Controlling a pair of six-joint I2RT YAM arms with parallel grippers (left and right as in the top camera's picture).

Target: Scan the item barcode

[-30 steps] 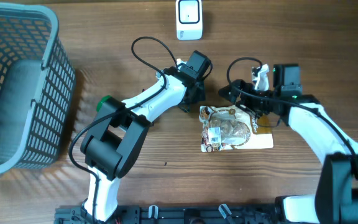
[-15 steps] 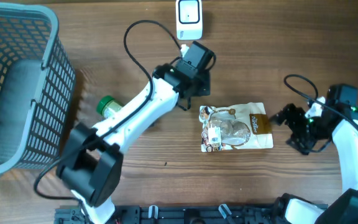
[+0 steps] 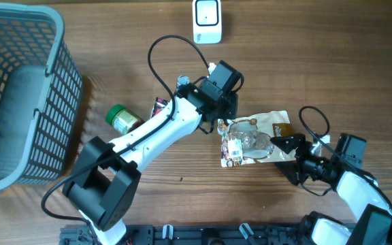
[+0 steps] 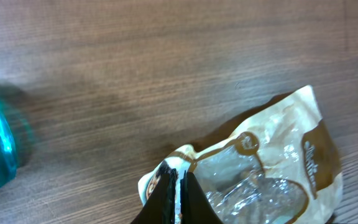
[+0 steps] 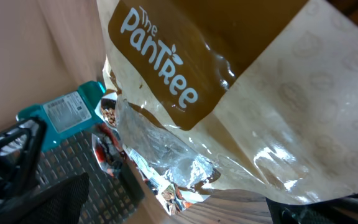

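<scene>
Both arms have moved around the snack pouch (image 3: pixel 258 139) since half a second ago: the left has risen at its top-left corner, and the right has swung in from the edge of the bench (image 3: pixel 332 61). Leftmost, the basket (image 3: pixel 58 102) and the green-capped bottle (image 3: pixel 121 117) sit apart from the work. Next, the left fingers (image 4: pixel 165 202) are pressed shut with their tips at the pouch's corner. Whether they pinch any film cannot be told, though the placement looks meant to steady or lift it. The pouch lies flat mid-bench, white label (image 3: pixel 235 146) up, well short of the scanner (image 3: pixel 207 20) at the far edge. The right fingers (image 3: pixel 282 143) gape wide at its right edge, apparently poised to take it.
</scene>
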